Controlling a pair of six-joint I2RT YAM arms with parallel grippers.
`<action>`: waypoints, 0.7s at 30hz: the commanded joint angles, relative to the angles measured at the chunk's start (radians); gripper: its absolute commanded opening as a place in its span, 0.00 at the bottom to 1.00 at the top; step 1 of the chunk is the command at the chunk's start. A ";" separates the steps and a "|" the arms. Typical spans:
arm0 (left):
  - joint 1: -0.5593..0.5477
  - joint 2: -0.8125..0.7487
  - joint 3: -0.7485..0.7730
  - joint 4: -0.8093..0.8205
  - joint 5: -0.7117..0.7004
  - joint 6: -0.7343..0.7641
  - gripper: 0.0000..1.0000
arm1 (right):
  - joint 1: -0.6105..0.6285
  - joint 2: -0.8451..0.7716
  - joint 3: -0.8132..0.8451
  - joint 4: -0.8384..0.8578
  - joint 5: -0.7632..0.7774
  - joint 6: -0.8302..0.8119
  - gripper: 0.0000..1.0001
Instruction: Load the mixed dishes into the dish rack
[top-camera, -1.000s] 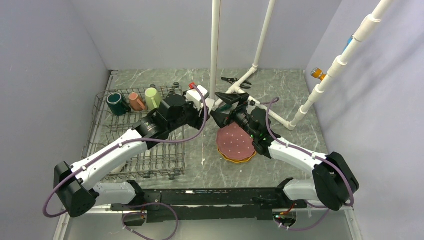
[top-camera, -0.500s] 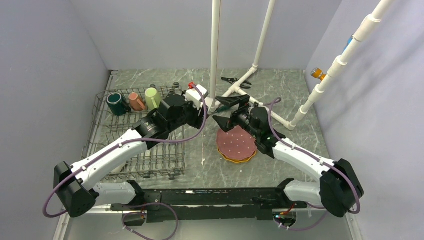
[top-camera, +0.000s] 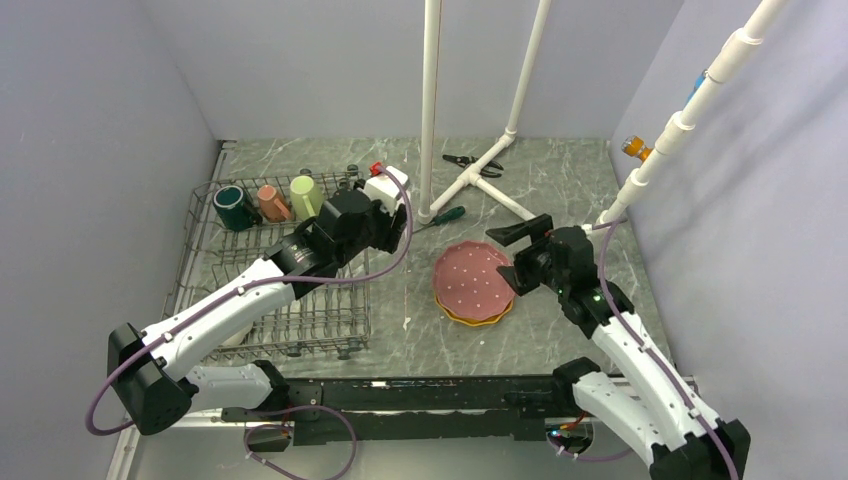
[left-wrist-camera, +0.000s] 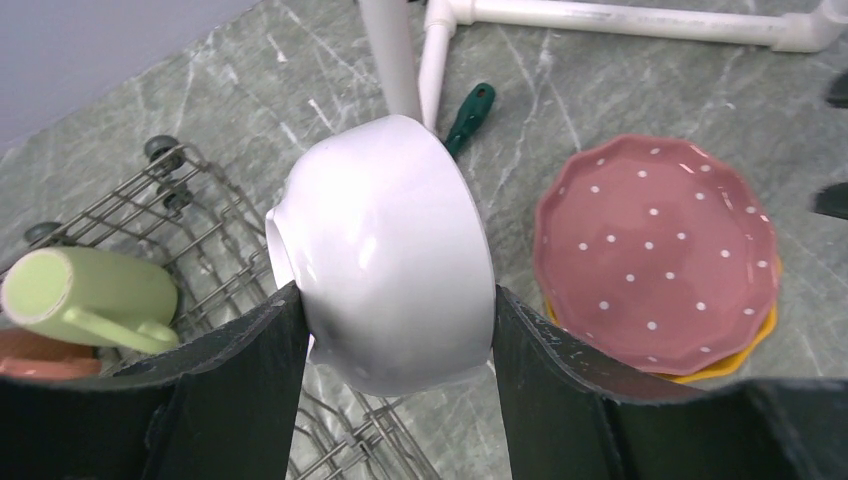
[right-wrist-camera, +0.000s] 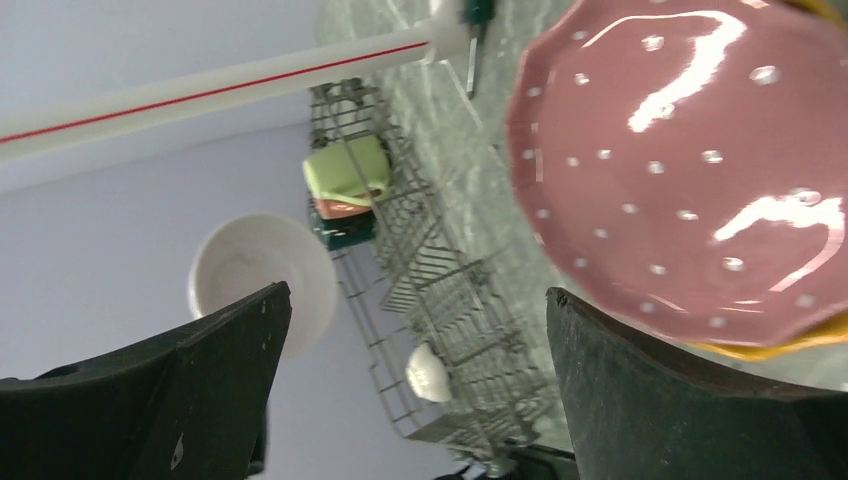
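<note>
Since a second ago our right gripper (top-camera: 508, 255) has drawn back, right of the pink plate (top-camera: 470, 280), fingers wide apart, empty. Our left gripper (top-camera: 382, 202) clamps the white bowl (left-wrist-camera: 385, 240) by the dish rack (top-camera: 320, 325) corner; we judge racking it comes next.

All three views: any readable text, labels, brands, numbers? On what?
None readable. The white bowl, pink dotted plate, light green mug and dish rack carry no lettering. The red stripe on the white pipe is a plain line, not text.
</note>
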 joint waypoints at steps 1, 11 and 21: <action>0.001 -0.014 0.042 -0.013 -0.117 0.016 0.00 | -0.019 -0.071 -0.003 -0.169 0.024 -0.186 1.00; 0.013 -0.136 0.100 -0.289 -0.350 -0.024 0.00 | -0.023 -0.170 -0.013 -0.175 0.113 -0.331 1.00; 0.158 -0.190 0.121 -0.748 -0.406 -0.333 0.00 | -0.023 -0.175 -0.043 -0.100 0.110 -0.401 1.00</action>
